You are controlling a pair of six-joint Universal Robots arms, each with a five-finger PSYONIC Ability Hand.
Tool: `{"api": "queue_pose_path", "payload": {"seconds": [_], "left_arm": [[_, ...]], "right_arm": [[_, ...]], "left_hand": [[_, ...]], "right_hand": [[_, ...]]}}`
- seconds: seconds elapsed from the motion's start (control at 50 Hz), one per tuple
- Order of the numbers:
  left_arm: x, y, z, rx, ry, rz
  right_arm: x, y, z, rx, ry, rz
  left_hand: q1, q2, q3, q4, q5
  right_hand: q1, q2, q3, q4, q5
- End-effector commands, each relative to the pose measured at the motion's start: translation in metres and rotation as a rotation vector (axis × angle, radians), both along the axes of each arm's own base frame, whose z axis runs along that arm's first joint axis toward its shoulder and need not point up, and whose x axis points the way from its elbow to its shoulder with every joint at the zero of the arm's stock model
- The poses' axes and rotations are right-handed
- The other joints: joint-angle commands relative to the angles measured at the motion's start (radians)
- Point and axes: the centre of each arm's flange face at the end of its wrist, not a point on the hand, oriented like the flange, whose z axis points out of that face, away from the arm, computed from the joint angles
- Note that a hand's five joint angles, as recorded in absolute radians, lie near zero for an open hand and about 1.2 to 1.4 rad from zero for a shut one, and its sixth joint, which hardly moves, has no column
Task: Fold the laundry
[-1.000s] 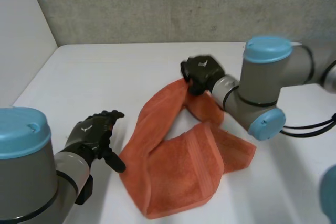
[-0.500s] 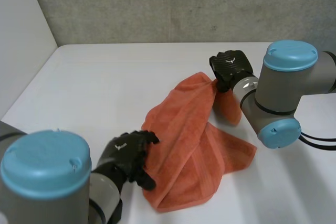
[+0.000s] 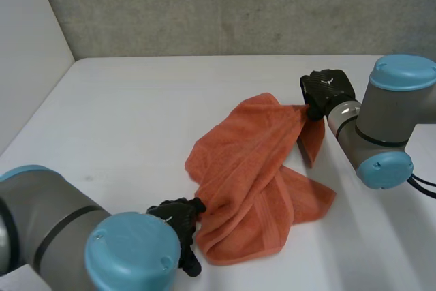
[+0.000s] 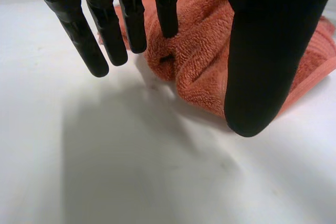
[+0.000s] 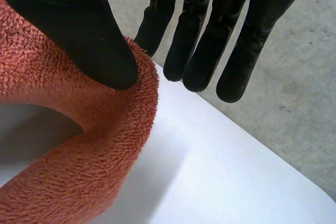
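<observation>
The orange towel (image 3: 252, 168) lies bunched up on the white table (image 3: 136, 114), the right hand (image 3: 325, 90) pinches its far corner with thumb and fingers and holds it up, and the left hand (image 3: 178, 219), fingers straight, touches its near edge

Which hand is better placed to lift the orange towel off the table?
Right. The right hand pinches the towel at its raised end; the left hand is open at its near edge.
</observation>
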Motion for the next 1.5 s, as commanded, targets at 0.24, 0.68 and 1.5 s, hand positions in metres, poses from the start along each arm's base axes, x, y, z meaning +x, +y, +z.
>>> {"api": "queue_pose_path", "payload": {"seconds": [0.24,0.68,1.5], "left_arm": [[-0.036,-0.024,-0.011,-0.058,0.078,-0.014],[-0.065,-0.065,-0.009,-0.207,0.051,-0.038],[-0.031,-0.136,0.005,-0.571,-0.085,-0.187]], "right_arm": [[-0.001,0.005,0.001,-0.021,-0.006,0.010],[0.001,-0.017,0.035,-0.186,0.028,0.000],[-0.019,0.005,0.015,0.022,0.204,0.050]], "left_hand": [[0.231,0.234,0.233,0.235,0.235],[0.944,0.947,0.946,0.948,0.949],[0.721,0.725,0.723,0.726,0.726]], "right_hand": [[0.424,0.217,0.213,0.207,0.261],[0.424,0.217,0.213,0.207,0.261],[0.424,0.217,0.213,0.207,0.261]]}}
